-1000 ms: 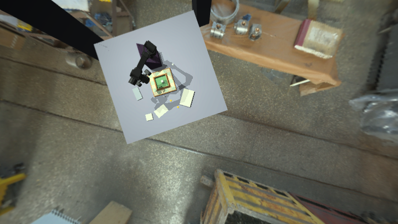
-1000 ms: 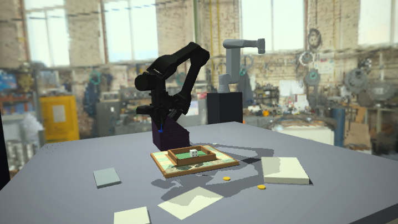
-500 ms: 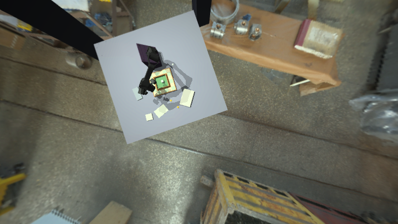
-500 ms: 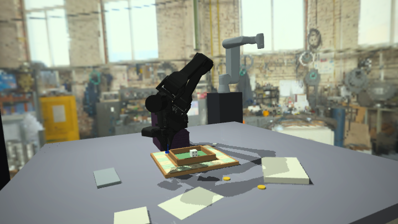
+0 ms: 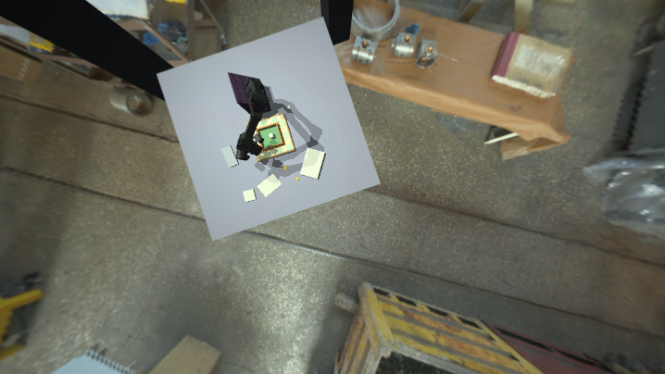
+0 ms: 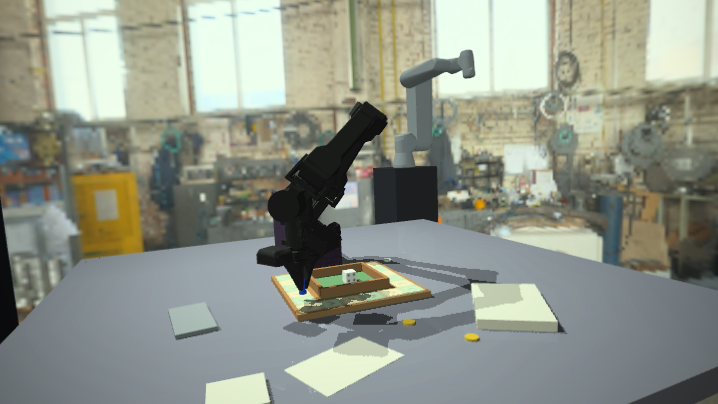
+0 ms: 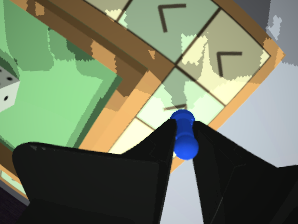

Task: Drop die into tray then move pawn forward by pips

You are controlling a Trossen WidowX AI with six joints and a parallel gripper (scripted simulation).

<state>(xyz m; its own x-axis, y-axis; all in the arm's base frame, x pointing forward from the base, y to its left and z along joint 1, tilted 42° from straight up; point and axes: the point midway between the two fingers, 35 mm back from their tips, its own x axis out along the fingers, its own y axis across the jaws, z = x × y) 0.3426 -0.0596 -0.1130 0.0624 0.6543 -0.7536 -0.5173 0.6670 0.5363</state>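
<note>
Table (image 6: 577,361): a big grey top, carrying the board, some pale cards and two small yellow discs.
Arm (image 6: 326,175): black, folded over and pointing steeply down at the board's near-left side.
Board (image 6: 401,296): wood-edged, lying flat mid-table, with a ring of pale squares carrying arrow marks around the middle.
Cream slab (image 6: 512,306): lying flat, well to the right of the board.
Dice tray (image 6: 351,290): a brown-walled box with a green floor, in the board's centre.
Gripper (image 7: 184,137): and there it is, fingers clamped on the pawn, tips low over the ring just outside the tray wall.
Die (image 6: 349,275): white, sitting on the tray's green floor; pips on top too small to count.
Pawn (image 7: 184,135): small and blue, pinched between the fingertips over a pale square near the board's corner; touching the square or not, I cannot tell.
</note>
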